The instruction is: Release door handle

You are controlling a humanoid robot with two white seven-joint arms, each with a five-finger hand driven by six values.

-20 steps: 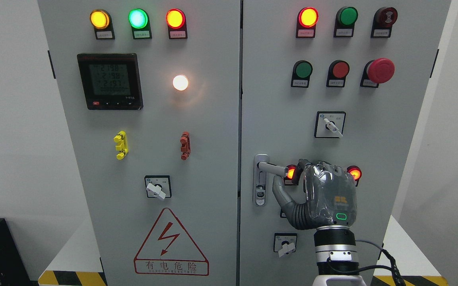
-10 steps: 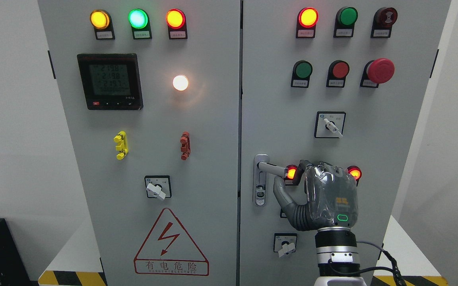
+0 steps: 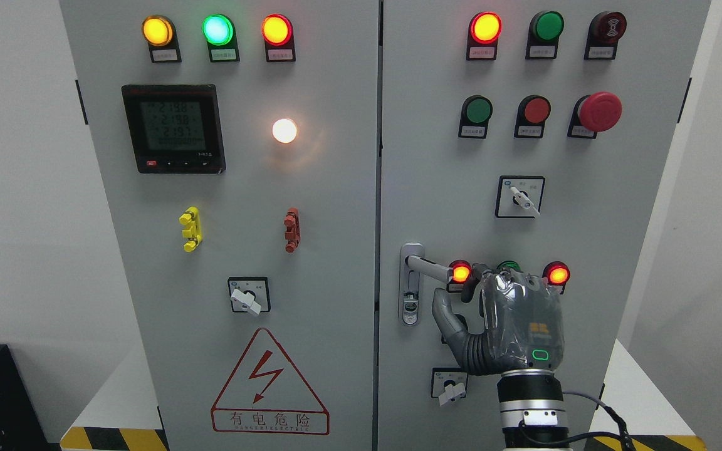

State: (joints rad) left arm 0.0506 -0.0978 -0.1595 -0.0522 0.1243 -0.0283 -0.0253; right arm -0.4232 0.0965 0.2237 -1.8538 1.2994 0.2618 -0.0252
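The silver door handle (image 3: 429, 267) sits on the left edge of the cabinet's right door (image 3: 436, 156), its lever pointing right from a plate with a key lock below. My right hand (image 3: 461, 293) rises from the bottom edge, just right of and slightly below the lever's tip. The thumb (image 3: 444, 311) hangs spread out under the lever with a gap between them. The other fingers (image 3: 479, 280) are loosely bent beside a lit red lamp (image 3: 460, 273) and hold nothing. The left arm does not show.
The right door carries lamps, push buttons, a red mushroom stop button (image 3: 599, 111) and rotary switches (image 3: 520, 196); another switch (image 3: 450, 384) sits left of my wrist. The left door (image 3: 242, 188) has a meter (image 3: 173, 128), lamps and a warning triangle (image 3: 269, 382).
My right hand has sunk a little and drawn away from the lever; the thumb now sits lower, clear of the handle. A green lamp above the knuckles has come into sight.
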